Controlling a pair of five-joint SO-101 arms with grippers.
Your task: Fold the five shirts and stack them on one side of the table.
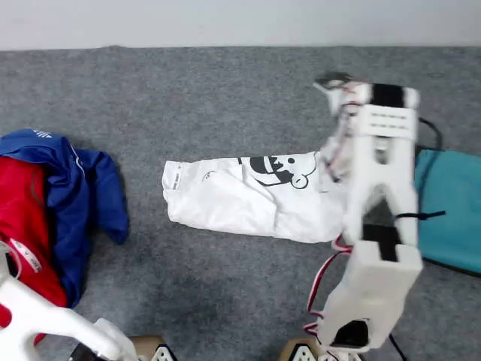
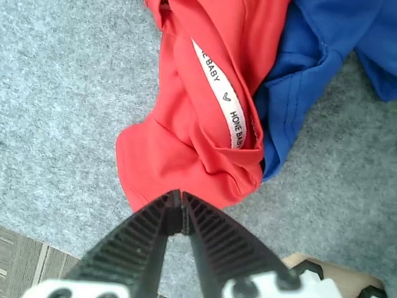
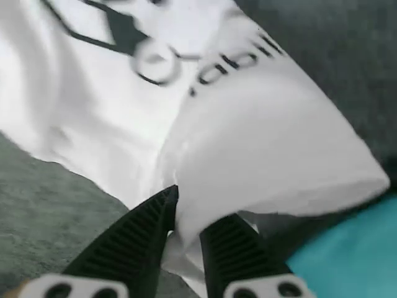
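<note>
A white shirt [image 1: 240, 199] with a panda print lies folded lengthwise in the middle of the grey mat. My right arm [image 1: 379, 173] stands over its right end. There my right gripper [image 3: 189, 214] is shut on a fold of the white shirt [image 3: 260, 143], with cloth bunched between its fingers. A red shirt [image 1: 26, 218] and a blue shirt [image 1: 83, 195] lie crumpled together at the far left. My left gripper [image 2: 180, 208] hangs shut just above the near edge of the red shirt [image 2: 192, 124], with nothing in it. The blue shirt [image 2: 322, 56] lies beside the red one.
A teal shirt [image 1: 451, 203] lies flat at the right edge, close to the white shirt's gripped end and seen as a teal patch [image 3: 347, 254] by the right gripper. My left arm [image 1: 45, 320] sits at the near left corner. The mat's edge [image 2: 18, 261] meets wood there.
</note>
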